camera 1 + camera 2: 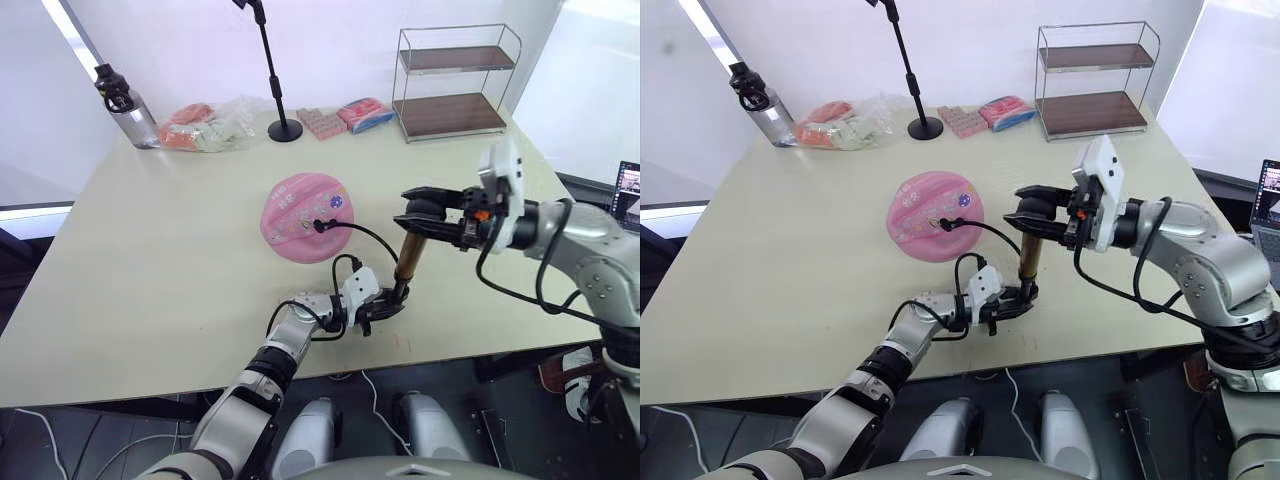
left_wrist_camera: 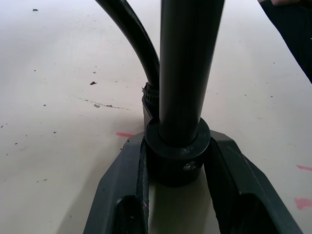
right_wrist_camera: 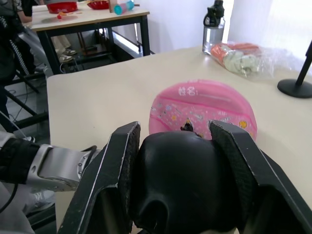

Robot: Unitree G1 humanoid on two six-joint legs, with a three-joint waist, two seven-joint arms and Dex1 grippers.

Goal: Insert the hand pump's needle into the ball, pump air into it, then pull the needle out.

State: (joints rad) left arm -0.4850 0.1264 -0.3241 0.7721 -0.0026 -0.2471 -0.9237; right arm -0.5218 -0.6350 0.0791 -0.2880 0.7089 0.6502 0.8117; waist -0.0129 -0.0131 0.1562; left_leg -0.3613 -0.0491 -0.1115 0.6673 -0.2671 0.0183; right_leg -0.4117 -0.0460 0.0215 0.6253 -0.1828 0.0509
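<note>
The pink ball (image 1: pixel 304 217), a flattened disc with stickers, lies mid-table. The hand pump (image 1: pixel 409 256) stands upright on the table near the front edge. Its thin black hose (image 1: pixel 362 232) arcs over to the ball, where the black fitting with the needle (image 1: pixel 320 225) sits in the ball's face; the pin itself is hidden. My left gripper (image 1: pixel 385 303) is shut on the pump's black base cap (image 2: pixel 176 156). My right gripper (image 1: pixel 418 213) is shut on the black T-handle (image 3: pixel 185 185) at the top.
A black stand (image 1: pixel 282 125), a water bottle (image 1: pixel 128 107), a plastic bag of items (image 1: pixel 208 127), pink packets (image 1: pixel 345 118) and a wire shelf rack (image 1: pixel 455 85) line the table's far edge. A laptop (image 1: pixel 628 195) sits off to the right.
</note>
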